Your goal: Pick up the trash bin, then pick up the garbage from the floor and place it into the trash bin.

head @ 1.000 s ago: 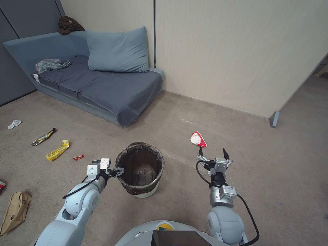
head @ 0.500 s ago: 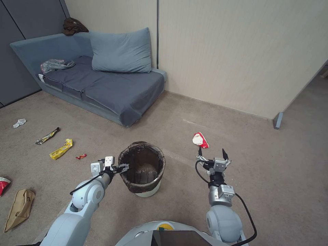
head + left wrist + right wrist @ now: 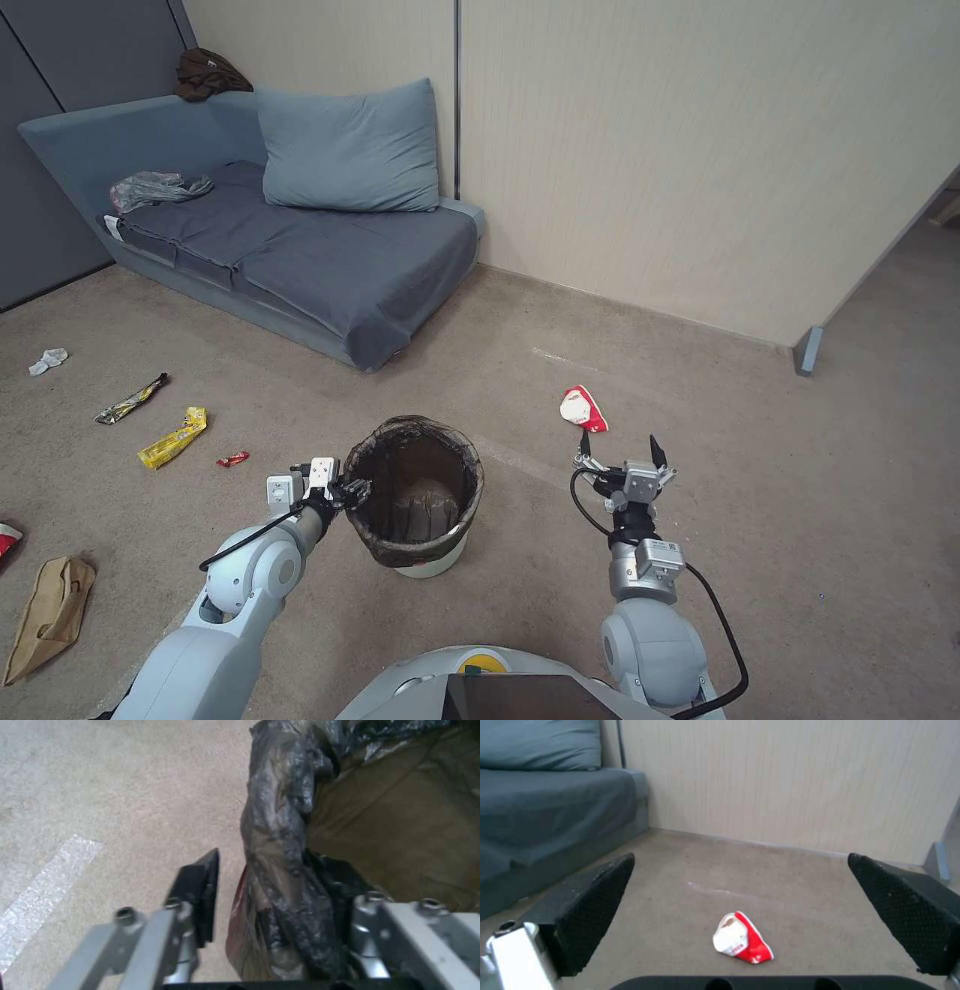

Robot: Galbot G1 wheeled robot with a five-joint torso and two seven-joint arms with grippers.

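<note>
1. The head camera looks forward and down from above both arms, taking in the carpet (image 3: pixel 780 520), sofa (image 3: pixel 300 240) and wall (image 3: pixel 700 150).
2. The left wrist camera sits close against the bin (image 3: pixel 285 843) rim, facing the floor.
3. The right wrist camera looks low across the carpet toward the wall, sharing the red-and-white packet (image 3: pixel 741 938) with the head view.

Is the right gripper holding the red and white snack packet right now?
No. In the right wrist view the right gripper is open, and the red-and-white packet lies on the carpet between and beyond its fingers, untouched.
</note>
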